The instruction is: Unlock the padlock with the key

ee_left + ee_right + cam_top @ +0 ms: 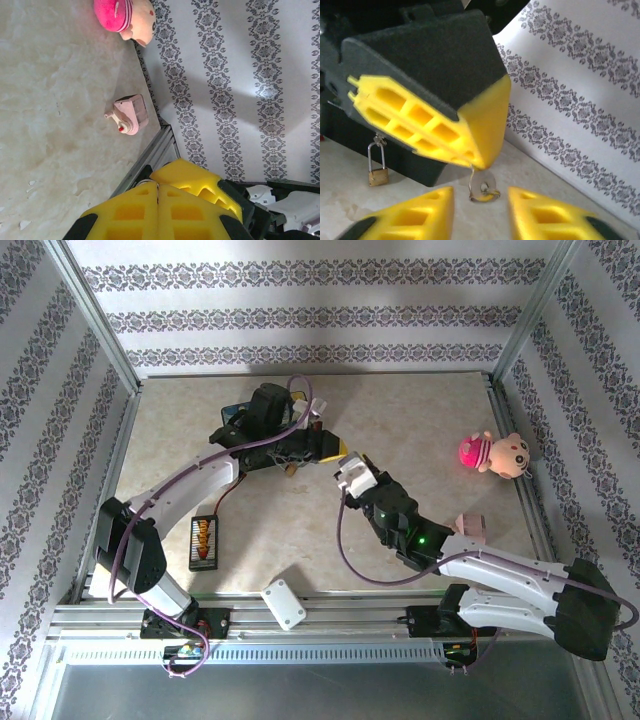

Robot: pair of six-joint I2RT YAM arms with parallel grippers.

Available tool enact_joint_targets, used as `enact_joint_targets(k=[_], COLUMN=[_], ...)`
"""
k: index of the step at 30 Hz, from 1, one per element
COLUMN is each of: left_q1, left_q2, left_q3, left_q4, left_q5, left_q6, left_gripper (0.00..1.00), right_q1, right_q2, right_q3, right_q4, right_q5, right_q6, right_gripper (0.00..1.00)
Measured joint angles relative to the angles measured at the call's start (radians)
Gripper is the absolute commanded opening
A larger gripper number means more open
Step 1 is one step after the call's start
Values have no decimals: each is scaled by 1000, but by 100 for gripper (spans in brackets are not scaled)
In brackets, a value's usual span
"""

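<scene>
key [482, 184] blade hidden, seemingly pinched in left claw [476, 161]; padlock [378, 176] hangs apart.

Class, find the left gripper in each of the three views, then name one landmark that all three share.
Top external: left gripper near the picture's centre, pointing right.
Left wrist: left gripper at bottom centre, yellow and shut tight.
Right wrist: left gripper from upper left to centre, its tip pinching the key.
Shared landmark: the striped wallpaper.

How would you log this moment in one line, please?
left claw: shut on key | right claw: open | padlock: hanging, untouched
</scene>
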State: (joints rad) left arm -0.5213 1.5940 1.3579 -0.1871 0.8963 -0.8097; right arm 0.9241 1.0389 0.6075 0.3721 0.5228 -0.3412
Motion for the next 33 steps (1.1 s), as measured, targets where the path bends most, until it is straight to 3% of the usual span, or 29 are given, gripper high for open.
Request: enact_joint_targets(k=[5, 12, 17, 23, 33], left_q1=[40, 46, 46, 46, 46], left_q2=[-52, -208, -266, -277, -282], left_q3=[-30, -100, -137, -150, -167], left_q4=[-17, -53, -66, -57, -4], left_q5=[-27, -8, 72, 140, 192], left_q6=[149, 488, 661, 712, 694], left_gripper=[0, 0, 0, 0, 0], right_q1=[-129, -484, -541, -495, -422], right_q2=[-87, -152, -84, -56, -26], right_q3=[13, 34, 35, 38, 79], right_q4=[-154, -168, -71, 51, 101], right_q5=[-219, -813, -1117, -1261, -1299], right_q6=[174, 594, 846, 979, 994], right_gripper=[62, 55, 55, 54, 44])
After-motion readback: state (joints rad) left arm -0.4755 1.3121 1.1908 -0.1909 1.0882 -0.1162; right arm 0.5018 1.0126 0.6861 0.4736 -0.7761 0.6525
